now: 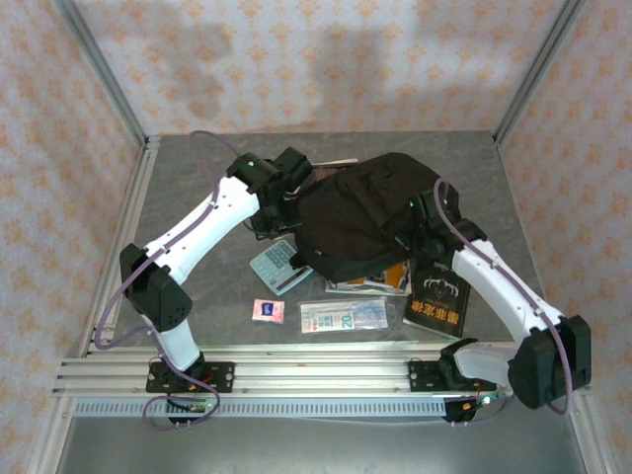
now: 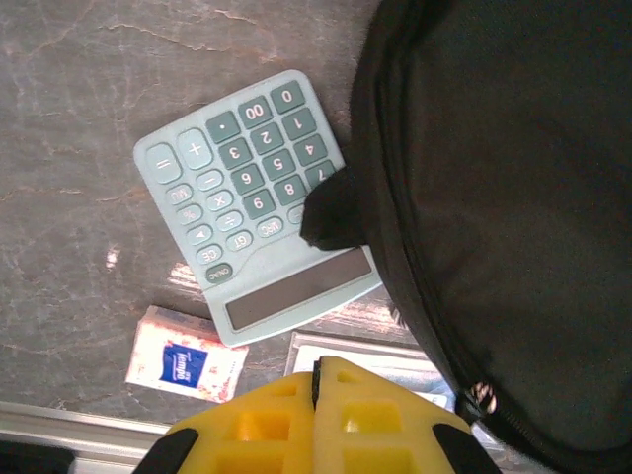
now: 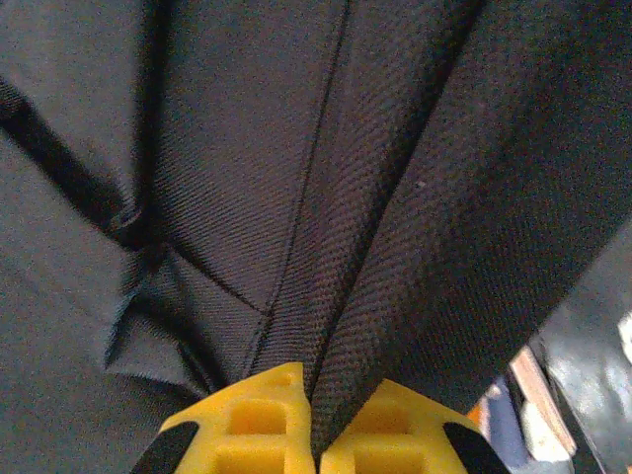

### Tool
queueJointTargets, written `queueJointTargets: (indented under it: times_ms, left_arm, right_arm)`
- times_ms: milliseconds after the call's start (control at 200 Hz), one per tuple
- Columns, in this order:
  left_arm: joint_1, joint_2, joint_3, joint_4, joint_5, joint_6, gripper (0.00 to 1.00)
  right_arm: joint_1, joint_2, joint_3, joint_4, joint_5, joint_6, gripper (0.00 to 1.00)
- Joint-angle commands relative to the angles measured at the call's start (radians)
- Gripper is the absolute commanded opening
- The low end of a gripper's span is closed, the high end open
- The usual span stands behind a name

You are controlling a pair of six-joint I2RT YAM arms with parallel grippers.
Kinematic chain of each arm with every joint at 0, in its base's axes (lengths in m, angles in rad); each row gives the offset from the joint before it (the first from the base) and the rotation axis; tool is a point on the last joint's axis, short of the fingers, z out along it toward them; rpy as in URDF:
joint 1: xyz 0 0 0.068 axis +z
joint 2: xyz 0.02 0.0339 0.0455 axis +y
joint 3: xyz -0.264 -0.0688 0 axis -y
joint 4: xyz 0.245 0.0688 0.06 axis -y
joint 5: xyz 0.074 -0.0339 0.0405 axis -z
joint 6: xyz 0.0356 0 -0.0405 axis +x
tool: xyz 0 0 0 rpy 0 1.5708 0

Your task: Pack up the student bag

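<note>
Bag (image 1: 365,212) sits mid-table, slumped over books, its left edge overhanging the calculator (image 2: 252,207). Right gripper (image 3: 314,380) is clenched on a fold of the bag's fabric. Left gripper (image 2: 317,367) is pinched shut just beside the bag, with nothing visible between its fingers. Calculator, tissue pack (image 2: 186,355) and black book (image 1: 434,301) lie unpacked. Step looks like opening the bag. Next the left gripper needs a hold near the zip to spread the mouth.

Calculator (image 2: 252,207) keys: digits, 00, +, =. Paper note (image 1: 343,315): "20". Tissue pack (image 2: 188,355) logo unreadable.
</note>
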Motion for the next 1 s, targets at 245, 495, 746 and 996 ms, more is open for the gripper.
queueJointTargets:
  times_ms: [245,495,746,996]
  left_arm:
    - [-0.019,0.017,0.076,0.029,-0.021,0.081,0.18]
    - [0.041,-0.047,0.03,0.12,-0.003,-0.057,0.58]
    - [0.048,-0.045,-0.069,0.268,0.058,-0.111,0.75]
    - [0.049,-0.046,-0.13,0.342,0.096,-0.133,0.65]
  right_arm:
    - [-0.005,0.162,0.246,0.004,-0.062,-0.238,0.0]
    - [-0.005,0.12,0.161,0.033,-0.062,-0.18,0.0]
    - [-0.004,0.087,0.091,0.092,-0.077,-0.111,0.0]
    - [-0.004,0.089,0.075,0.093,-0.075,-0.092,0.0]
